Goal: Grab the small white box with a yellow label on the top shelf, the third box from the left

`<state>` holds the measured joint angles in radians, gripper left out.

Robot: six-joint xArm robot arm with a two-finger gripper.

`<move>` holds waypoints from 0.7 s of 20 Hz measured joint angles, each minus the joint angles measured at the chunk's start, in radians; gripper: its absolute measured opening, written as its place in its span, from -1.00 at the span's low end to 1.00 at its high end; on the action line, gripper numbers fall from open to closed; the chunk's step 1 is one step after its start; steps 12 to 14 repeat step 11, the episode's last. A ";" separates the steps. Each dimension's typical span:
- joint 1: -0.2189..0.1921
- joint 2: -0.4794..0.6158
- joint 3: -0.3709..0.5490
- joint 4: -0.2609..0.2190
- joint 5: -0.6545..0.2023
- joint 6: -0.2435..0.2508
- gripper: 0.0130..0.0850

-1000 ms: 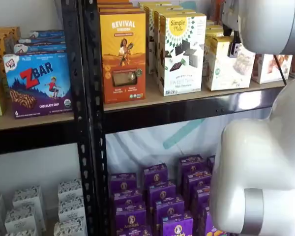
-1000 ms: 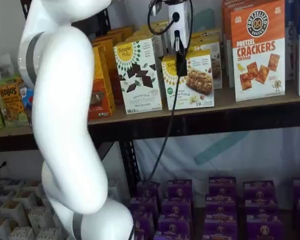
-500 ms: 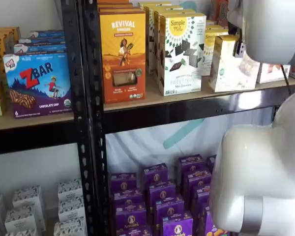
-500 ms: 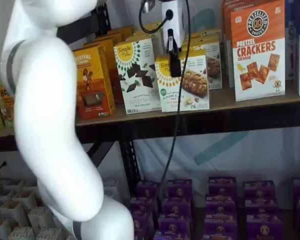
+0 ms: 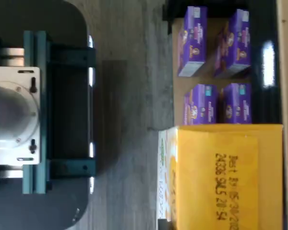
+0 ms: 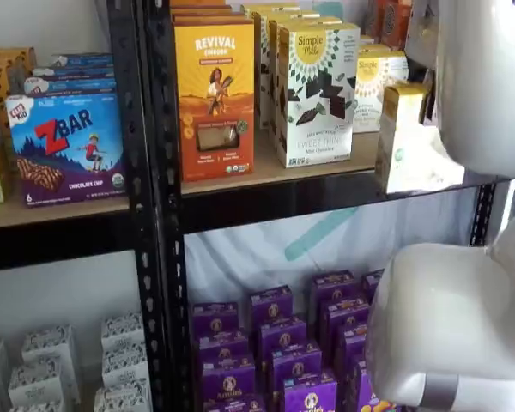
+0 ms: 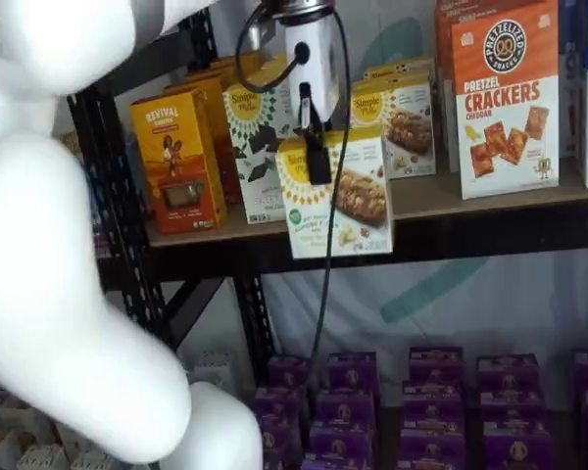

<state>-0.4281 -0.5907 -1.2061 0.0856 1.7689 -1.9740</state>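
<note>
The small white box point(image 7: 345, 194), with its yellow sunburst logo and pictured bars, hangs in front of the top shelf's point(image 7: 490, 227) black rail, off the board. My gripper point(image 7: 315, 155) is shut on it from above; a black finger lies on its front face under the white body. The box also shows in a shelf view point(image 6: 408, 142), side-on with its yellow edge, beside my white arm. In the wrist view its yellow top point(image 5: 228, 177) with a printed date fills one corner.
On the top shelf stand the orange Revival box point(image 7: 171, 157), the taller Simple Mills box point(image 7: 255, 132), another small Simple Mills box point(image 7: 402, 113) and Pretzel Crackers point(image 7: 505, 98). Purple boxes point(image 7: 431, 392) fill the lower shelf. My white arm point(image 7: 69, 255) covers the left.
The gripper has drawn the small white box forward, off the shelf board and out past the front rail. The arm has swung left in one shelf view.
</note>
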 joint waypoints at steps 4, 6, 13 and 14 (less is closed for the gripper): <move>0.043 -0.077 0.060 -0.009 0.047 0.042 -0.33; 0.057 -0.099 0.076 -0.010 0.058 0.057 -0.33; 0.072 -0.137 0.109 -0.008 0.076 0.073 -0.33; 0.072 -0.137 0.109 -0.008 0.076 0.073 -0.33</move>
